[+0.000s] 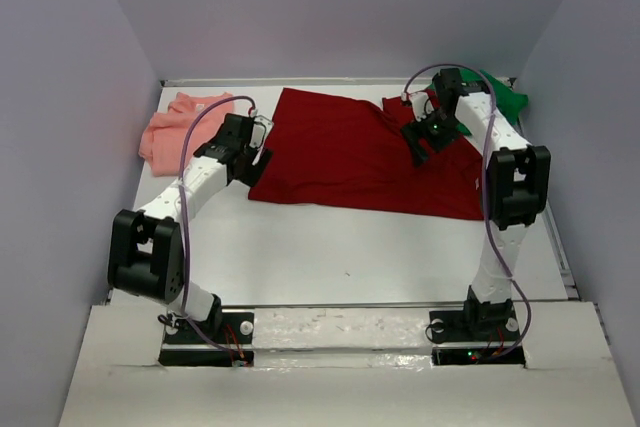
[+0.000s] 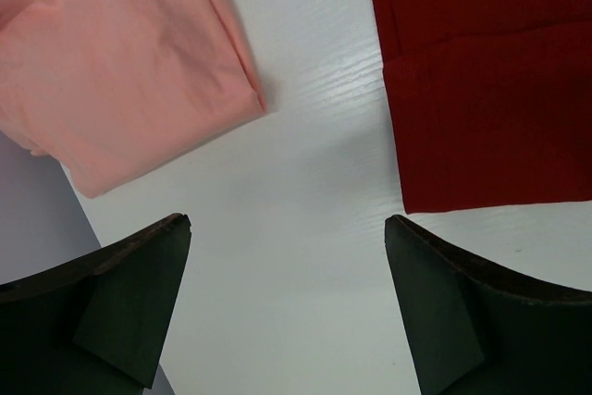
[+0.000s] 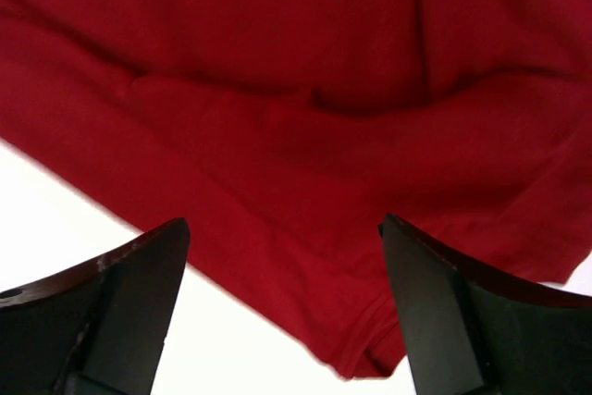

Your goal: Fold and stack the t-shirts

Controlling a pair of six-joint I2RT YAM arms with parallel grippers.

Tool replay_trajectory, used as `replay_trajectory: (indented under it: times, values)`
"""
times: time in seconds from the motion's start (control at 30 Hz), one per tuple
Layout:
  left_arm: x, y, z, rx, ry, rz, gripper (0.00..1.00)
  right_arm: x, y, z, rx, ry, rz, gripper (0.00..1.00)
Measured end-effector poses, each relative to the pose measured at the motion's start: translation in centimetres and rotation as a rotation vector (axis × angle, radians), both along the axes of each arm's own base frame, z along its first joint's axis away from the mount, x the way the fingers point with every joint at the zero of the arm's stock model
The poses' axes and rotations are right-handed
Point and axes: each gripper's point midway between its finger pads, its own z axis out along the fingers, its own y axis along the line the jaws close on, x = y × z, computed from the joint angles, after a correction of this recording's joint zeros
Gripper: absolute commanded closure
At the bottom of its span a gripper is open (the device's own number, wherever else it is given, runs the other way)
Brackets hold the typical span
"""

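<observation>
The dark red t-shirt [image 1: 350,152] lies spread flat across the middle of the table. The salmon pink one [image 1: 175,127] sits folded at the back left, and the green one [image 1: 505,97] is bunched in the back right corner, partly hidden by the right arm. My left gripper [image 1: 258,131] hovers open over bare table between the pink shirt [image 2: 120,62] and the red shirt's left edge [image 2: 490,80]; nothing is between its fingers [image 2: 287,221]. My right gripper [image 1: 418,145] is open above a hemmed edge of the red shirt [image 3: 305,108], its fingers [image 3: 285,224] straddling the cloth.
Grey walls enclose the white table [image 1: 350,247] on the left, back and right. A purple cable loops over each arm. The right arm's elbow [image 1: 515,187] stands just to the right of the red shirt's right end.
</observation>
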Motion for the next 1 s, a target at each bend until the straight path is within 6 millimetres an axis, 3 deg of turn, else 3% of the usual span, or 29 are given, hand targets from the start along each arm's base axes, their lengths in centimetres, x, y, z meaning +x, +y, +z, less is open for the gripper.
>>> replay_trajectory:
  times: [0.13, 0.2, 0.3, 0.5, 0.77, 1.0]
  values:
    - [0.1, -0.5, -1.1, 0.012, 0.031, -0.012, 0.02, 2.6, 0.7, -1.9, -0.061, -0.030, 0.010, 0.24]
    - [0.0, -0.7, -1.3, 0.016, 0.041, -0.016, 0.02, 3.8, 2.0, -2.9, -0.085, -0.043, 0.037, 0.34]
    - [0.0, -0.8, -1.4, 0.019, 0.041, -0.019, 0.02, 4.3, 4.0, -3.9, -0.096, -0.043, 0.079, 0.46]
    - [0.0, -0.7, -1.4, 0.024, 0.041, -0.016, 0.01, 5.4, 6.9, -3.8, -0.095, -0.073, 0.124, 0.53]
    - [0.0, -0.6, -1.3, 0.028, 0.038, -0.013, 0.02, 6.3, 6.2, -3.6, -0.147, -0.102, 0.100, 0.55]
    - [0.7, -1.2, -1.0, 0.009, 0.012, -0.036, 0.01, 9.2, 4.7, -2.9, -0.237, -0.220, 0.027, 0.39]
